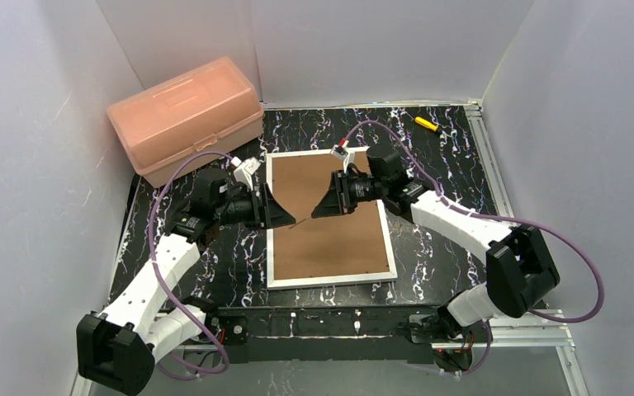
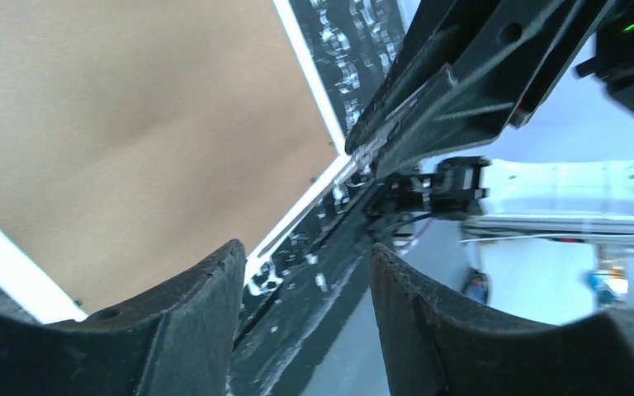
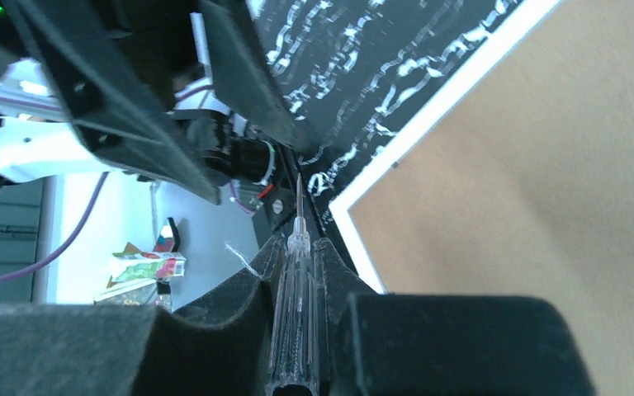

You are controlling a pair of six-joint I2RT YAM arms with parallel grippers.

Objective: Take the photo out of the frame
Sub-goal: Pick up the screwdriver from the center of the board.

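Pinching clear slim screwdriver: R end effector; L end effector spread. Brown-backed white-rimmed frame prob. stiff; pry edge.

A pink plastic box sits on the black marbled table's far left. Well to the box's right lies a yellow-handled screwdriver; a clear screwdriver is nearer than the box, rightward.

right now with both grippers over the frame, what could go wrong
1. The right gripper holds a thin screwdriver pointed at the open left gripper close by, so the two could collide.
2. The tip could slip and gouge the frame.
3. Nothing seems to pin the frame, so prying may slide it.
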